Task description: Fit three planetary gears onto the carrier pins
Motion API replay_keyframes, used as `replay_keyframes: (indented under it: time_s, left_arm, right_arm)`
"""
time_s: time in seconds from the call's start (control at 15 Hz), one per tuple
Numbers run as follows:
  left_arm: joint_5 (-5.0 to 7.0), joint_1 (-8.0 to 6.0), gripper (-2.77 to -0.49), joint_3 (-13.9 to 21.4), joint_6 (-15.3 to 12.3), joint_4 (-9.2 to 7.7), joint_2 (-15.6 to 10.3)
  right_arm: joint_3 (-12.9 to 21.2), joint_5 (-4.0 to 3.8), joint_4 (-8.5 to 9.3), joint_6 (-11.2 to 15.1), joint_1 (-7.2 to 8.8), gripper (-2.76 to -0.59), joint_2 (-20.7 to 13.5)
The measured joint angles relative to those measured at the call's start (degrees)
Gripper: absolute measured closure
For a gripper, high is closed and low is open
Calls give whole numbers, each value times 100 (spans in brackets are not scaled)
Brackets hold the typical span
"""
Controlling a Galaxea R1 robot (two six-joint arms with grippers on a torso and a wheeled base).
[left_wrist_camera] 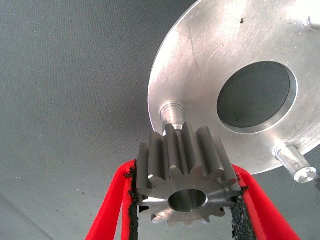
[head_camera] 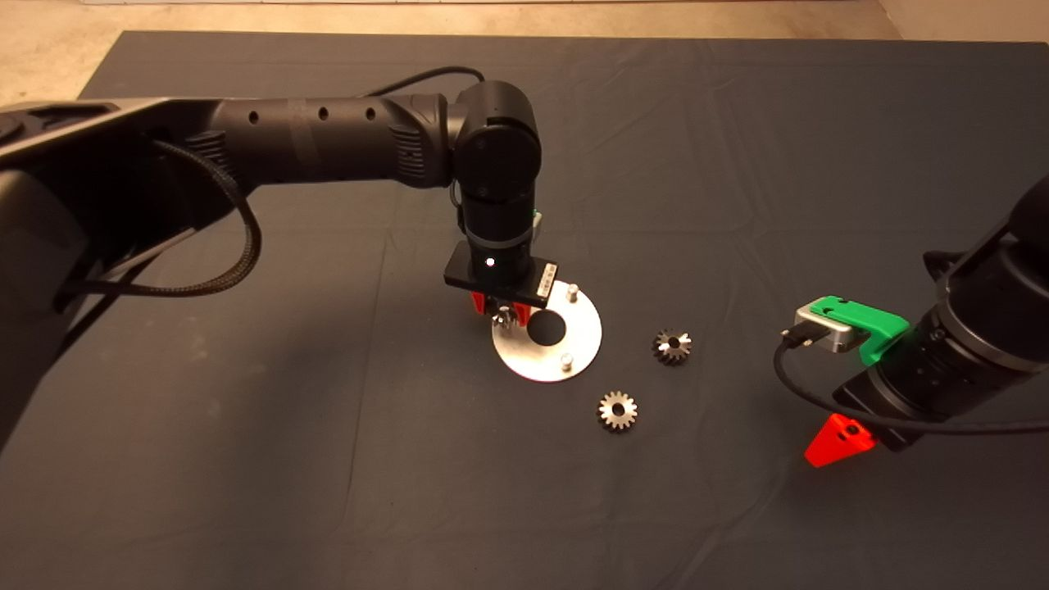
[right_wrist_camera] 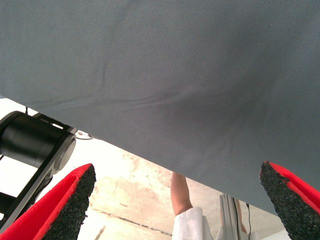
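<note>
Left wrist view: left gripper (left_wrist_camera: 187, 200) clamped on gear (left_wrist_camera: 186, 177) above a pin (left_wrist_camera: 172, 112); right gripper (right_wrist_camera: 177, 200) spread, parked.

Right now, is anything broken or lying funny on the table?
Nothing looks broken. Two gears lie loose on the mat beside the round plate, apart from it. The left gripper holds a third gear right by one of the plate's pins. The right gripper waits open at the mat's edge.

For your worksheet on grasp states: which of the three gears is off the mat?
The gear held in the left end effector beside a carrier pin; the other two lie loose.
</note>
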Motion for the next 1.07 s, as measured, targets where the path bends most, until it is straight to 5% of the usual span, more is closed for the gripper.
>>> replay_keyframes:
  time_s: [0.53,1.07]
  left_arm:
    - [0,157,-90,-17,6,2,-16]
    - [0,155,-90,-41,38,-1,-11]
  right_arm:
    - [0,-1,0,0,2,-244,-2]
    - [0,0,0,0,16,-244,0]
